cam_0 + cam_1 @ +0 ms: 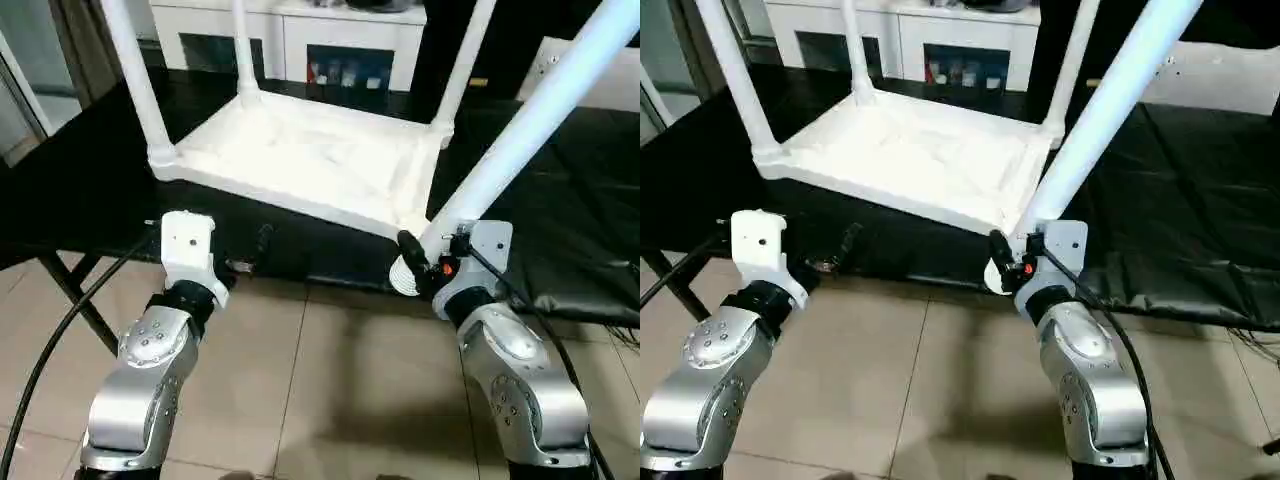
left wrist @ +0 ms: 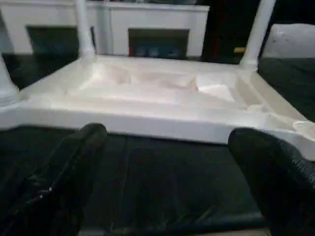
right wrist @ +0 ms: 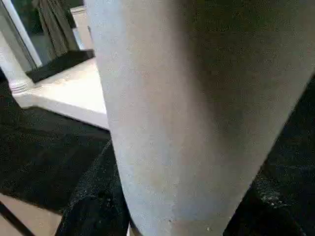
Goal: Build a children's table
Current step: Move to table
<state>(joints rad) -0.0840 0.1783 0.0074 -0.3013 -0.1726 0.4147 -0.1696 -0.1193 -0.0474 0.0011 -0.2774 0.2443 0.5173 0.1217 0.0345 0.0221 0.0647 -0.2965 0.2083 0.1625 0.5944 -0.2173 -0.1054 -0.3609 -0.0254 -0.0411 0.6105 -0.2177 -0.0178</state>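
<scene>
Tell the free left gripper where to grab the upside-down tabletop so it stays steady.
Grip the near rim of the tabletop, coming level from the robot's side. That edge is a straight, thin wall facing the open left gripper, midway between the corner legs. The right gripper holds the fourth leg.

**Count of parts on the bench**

One white tabletop [image 1: 300,155] lay upside down on one black-covered bench [image 1: 90,190]. Four white legs showed: three stood in corner sockets, at the near left [image 1: 140,85], far left [image 1: 243,50] and far right [image 1: 462,70], and the fourth leg [image 1: 530,125] leaned at the near right corner. Two end effectors were counted, left [image 2: 162,182] and right [image 1: 425,262]
</scene>
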